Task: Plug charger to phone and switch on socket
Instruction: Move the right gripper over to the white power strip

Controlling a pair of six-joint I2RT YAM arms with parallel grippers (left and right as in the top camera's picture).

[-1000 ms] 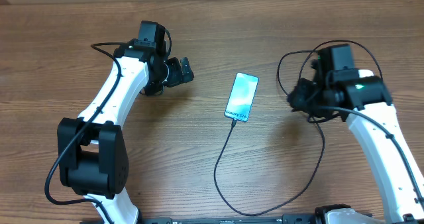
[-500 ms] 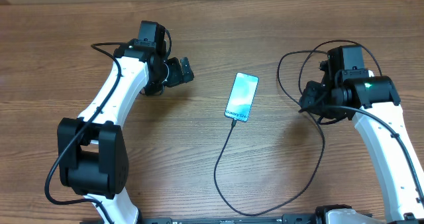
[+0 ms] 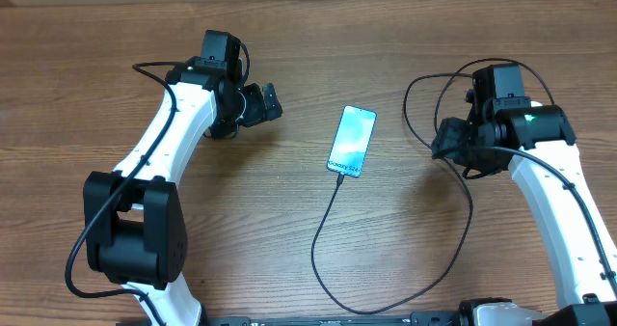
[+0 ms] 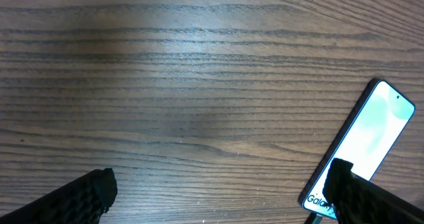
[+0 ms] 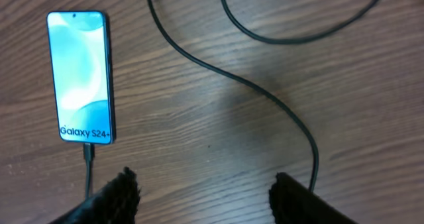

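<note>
a robot lab: two white arms (image 3: 169,143) mounted at a bare wood-grain bench (image 3: 289,37), cables trailing.

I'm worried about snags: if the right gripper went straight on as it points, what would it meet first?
Probably the charger cable lying across the table ahead of the right gripper, though depth is unclear.

The phone (image 5: 80,77) has a light blue and white swirly screen with a dark edge. The charger (image 5: 265,95) is black. The tabletop (image 4: 165,85) is brown with dark wavy lines.
</note>
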